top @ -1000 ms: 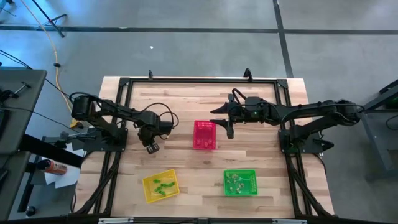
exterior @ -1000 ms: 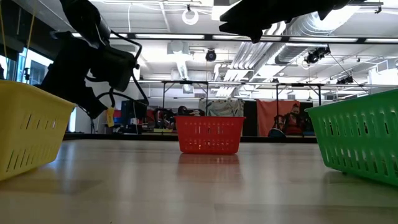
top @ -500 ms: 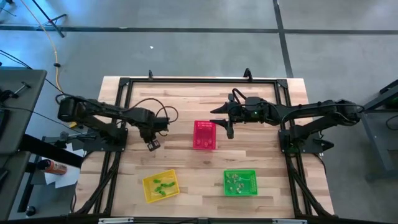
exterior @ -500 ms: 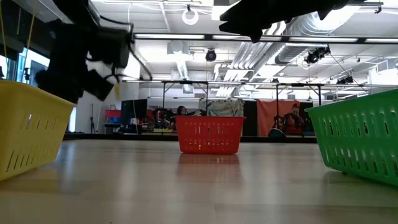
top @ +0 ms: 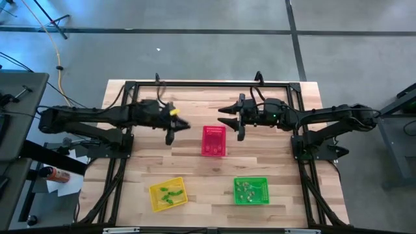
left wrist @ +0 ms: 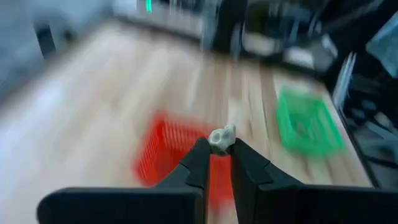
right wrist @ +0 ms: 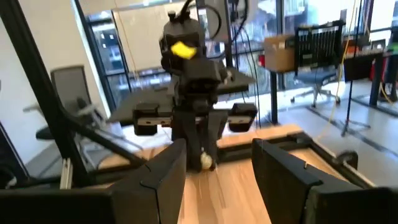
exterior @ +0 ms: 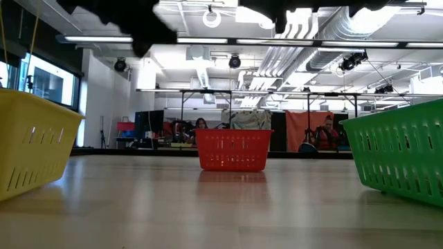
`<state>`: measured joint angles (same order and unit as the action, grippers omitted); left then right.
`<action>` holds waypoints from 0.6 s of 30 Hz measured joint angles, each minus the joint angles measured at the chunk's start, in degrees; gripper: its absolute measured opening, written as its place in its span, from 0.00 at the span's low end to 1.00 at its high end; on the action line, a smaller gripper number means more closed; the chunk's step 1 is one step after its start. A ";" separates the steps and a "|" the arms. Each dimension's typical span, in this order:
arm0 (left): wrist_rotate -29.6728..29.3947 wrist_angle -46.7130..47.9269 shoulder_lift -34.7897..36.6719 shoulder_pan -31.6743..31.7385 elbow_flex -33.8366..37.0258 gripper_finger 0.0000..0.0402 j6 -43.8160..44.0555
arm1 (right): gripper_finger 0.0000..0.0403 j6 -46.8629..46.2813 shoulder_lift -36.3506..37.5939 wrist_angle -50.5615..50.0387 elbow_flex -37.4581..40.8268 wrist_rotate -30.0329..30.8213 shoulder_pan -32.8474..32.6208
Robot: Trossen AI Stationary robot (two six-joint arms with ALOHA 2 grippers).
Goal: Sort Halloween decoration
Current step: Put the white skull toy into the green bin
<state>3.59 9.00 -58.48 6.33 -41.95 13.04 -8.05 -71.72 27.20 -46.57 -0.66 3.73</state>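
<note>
Pale whitish trinket (left wrist: 221, 138) sits pinched in the left pincer (top: 177, 127) above the wooden bench (top: 195, 172), just beside the pink-red basket (top: 214, 141), while the right pincer (top: 233, 121) hovers opposite, jaws apart.

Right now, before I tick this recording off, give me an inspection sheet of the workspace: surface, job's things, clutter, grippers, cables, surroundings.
Surface: wooden table, bare between the baskets.
Job's things: one pale trinket pinched in the left gripper; green trinkets in the yellow basket; small pieces in the green basket; red basket mid-table, contents cannot be told.
Clutter: nothing seen loose on the table.
Grippers: left gripper shut on the pale trinket, raised left of the red basket; right gripper open, raised to that basket's right.
Cables: a yellow cable on the floor.
Surroundings: workshop with benches; people far behind in the low view.
</note>
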 joint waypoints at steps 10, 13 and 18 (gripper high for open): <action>-4.32 -22.27 -0.30 0.04 -0.03 0.06 -16.11 | 0.44 3.41 0.02 2.90 0.00 -0.01 0.00; -4.32 -22.92 -0.28 0.02 -0.04 0.06 -16.06 | 0.44 4.92 0.02 2.43 0.00 -0.01 0.00; -4.32 -22.97 -0.28 0.02 -0.04 0.06 -14.80 | 0.44 5.06 0.02 2.47 0.00 -0.01 0.00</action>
<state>-0.73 -13.96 -58.76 6.35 -42.00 -1.76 -2.98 -71.70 29.67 -46.57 -0.67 3.73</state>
